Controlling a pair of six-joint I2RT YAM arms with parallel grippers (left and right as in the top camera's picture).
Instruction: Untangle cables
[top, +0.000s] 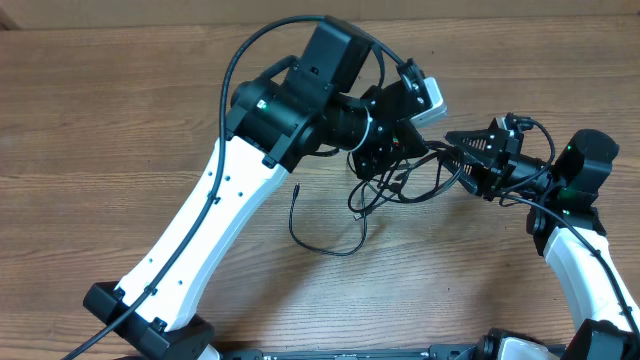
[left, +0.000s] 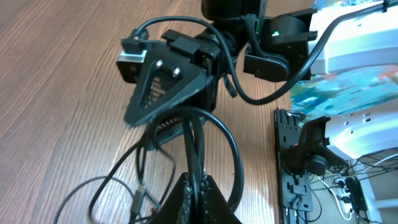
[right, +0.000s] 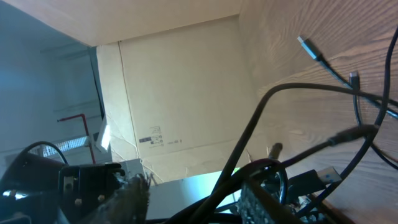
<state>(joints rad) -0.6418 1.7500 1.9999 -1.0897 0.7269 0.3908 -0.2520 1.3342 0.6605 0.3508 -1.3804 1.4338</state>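
The cables (top: 400, 188) sit in a knot right of the middle of the table (top: 120, 100), strung between the two pincers. One loose loop (top: 322, 235) hangs nearer and to the left. The likely trouble is this: if the arms draw apart while the strands cross like this, the knot could cinch tighter instead of opening (the free plug end (top: 297, 188) could also catch in a loop). The left pincer (left: 194, 186) is closed down on a couple of strands, which run out from between its fingers. The right pincer (right: 196, 202) stands about half open with cords passing through the gap. Whether any cord touches a finger I cannot tell.
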